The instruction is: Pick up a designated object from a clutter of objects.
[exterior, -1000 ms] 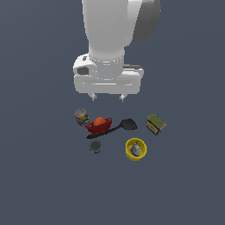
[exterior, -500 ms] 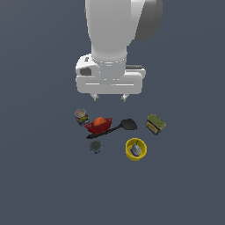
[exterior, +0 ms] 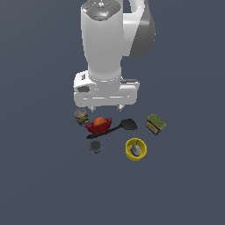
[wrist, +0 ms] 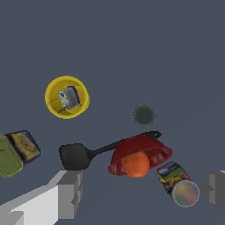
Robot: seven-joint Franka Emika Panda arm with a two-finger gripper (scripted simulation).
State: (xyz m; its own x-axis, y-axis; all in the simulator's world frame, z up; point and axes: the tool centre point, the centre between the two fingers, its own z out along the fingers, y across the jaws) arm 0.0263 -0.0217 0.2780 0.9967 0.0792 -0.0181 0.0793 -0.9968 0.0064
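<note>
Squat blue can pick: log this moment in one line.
phase: approach | gripper: open, empty, above clutter | squat blue can: untouched on floor, beside red bowl

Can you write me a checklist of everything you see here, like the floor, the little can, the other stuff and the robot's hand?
Surface: plain dark grey-blue floor, bare around the items.
Job's thing: squat blue can, upright, standing alone, untouched.
Clutter: multicoloured can; red bowl holding orange ball; black spatula; yellow cup with a small grey item inside; olive-green box.
Tool: open, empty, above the bowl.
Cables: nothing seen.
Surroundings: nothing seen.
</note>
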